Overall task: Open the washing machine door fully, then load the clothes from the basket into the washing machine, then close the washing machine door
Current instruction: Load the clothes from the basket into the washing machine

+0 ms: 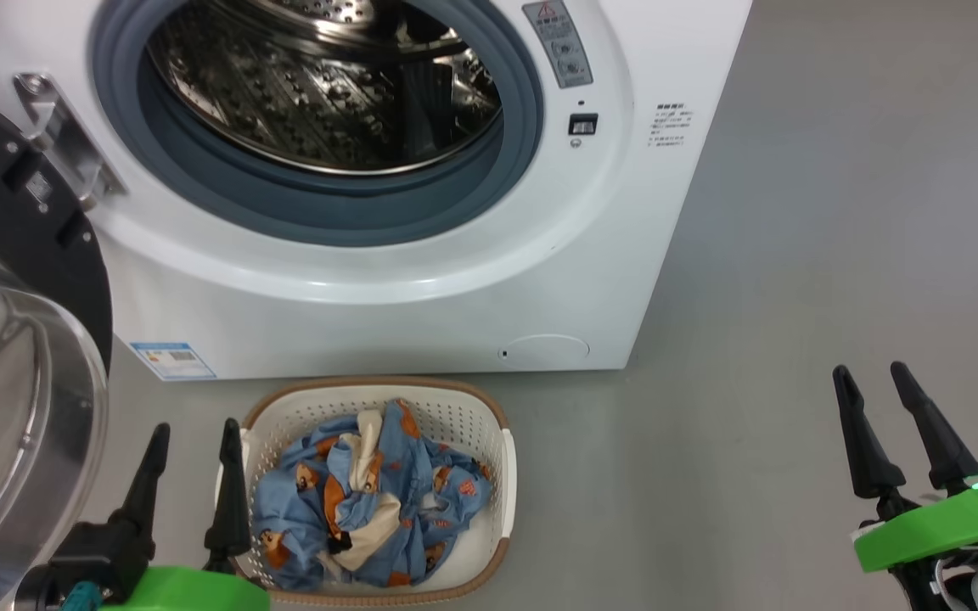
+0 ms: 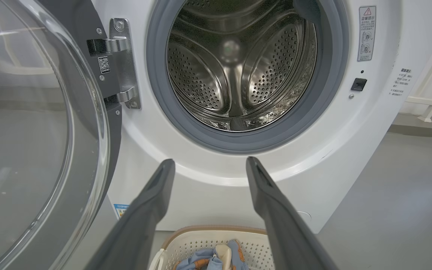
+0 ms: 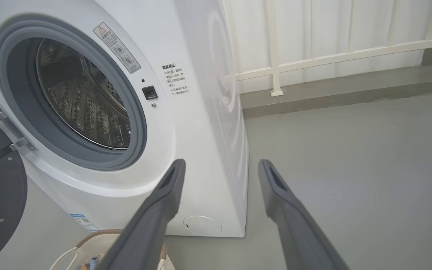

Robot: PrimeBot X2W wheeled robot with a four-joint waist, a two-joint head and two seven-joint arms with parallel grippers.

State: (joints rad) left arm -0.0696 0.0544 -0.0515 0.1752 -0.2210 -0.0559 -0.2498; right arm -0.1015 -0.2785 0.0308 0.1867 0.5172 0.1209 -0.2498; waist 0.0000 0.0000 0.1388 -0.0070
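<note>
The white washing machine (image 1: 421, 288) stands ahead with its steel drum (image 2: 238, 67) bare. The washing machine door (image 1: 14, 339) is swung wide to the left on its metal hinge (image 2: 120, 63). On the floor in front sits the cream basket (image 1: 489, 475), holding the light-blue clothes (image 1: 362, 501) with orange figures. My left gripper (image 1: 194, 433) is open, empty, at the basket's left rim. Off to the right over bare floor, my right gripper (image 1: 874, 373) is open too, empty. The left wrist view has the left gripper (image 2: 208, 162) pointing at the machine's front below the drum.
Grey floor (image 1: 837, 212) stretches right of the machine. In the right wrist view a white railing (image 3: 313, 60) and a low grey kerb (image 3: 351, 90) run behind. The open door's glass bowl (image 2: 24, 142) bulges close to my left arm.
</note>
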